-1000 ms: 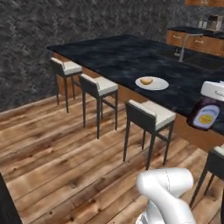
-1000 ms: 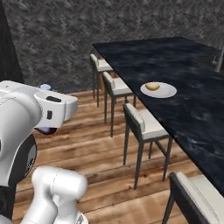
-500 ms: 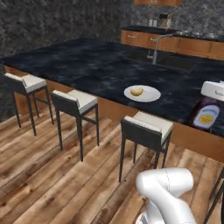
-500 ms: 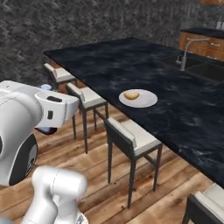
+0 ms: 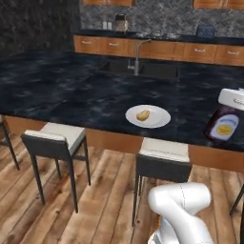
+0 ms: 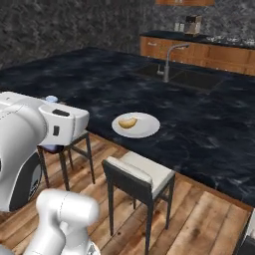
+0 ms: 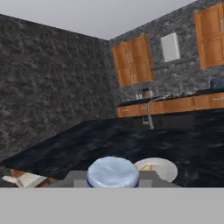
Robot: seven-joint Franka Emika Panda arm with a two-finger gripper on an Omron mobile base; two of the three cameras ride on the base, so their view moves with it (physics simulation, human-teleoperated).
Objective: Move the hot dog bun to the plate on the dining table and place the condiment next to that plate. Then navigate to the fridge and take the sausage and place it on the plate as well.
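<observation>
Counting gives one white plate [image 5: 159, 119] on the dining table [image 5: 71, 95], one hot dog bun [image 5: 143, 115] lying on its 9 o'clock half, one tap [image 5: 137, 57] and four stools [image 5: 58, 137]. Since the earlier frame the base has swung round, so the whole view has shifted and the plate sits nearer centre. At the plate's 3 o'clock, the gripper [image 5: 230, 106] is clamped on a dark bottle [image 5: 223, 125], its jaws hidden and its body cut off at the edge.

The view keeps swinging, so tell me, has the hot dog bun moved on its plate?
No. The hot dog bun still lies on the plate; the camera turned.
</observation>
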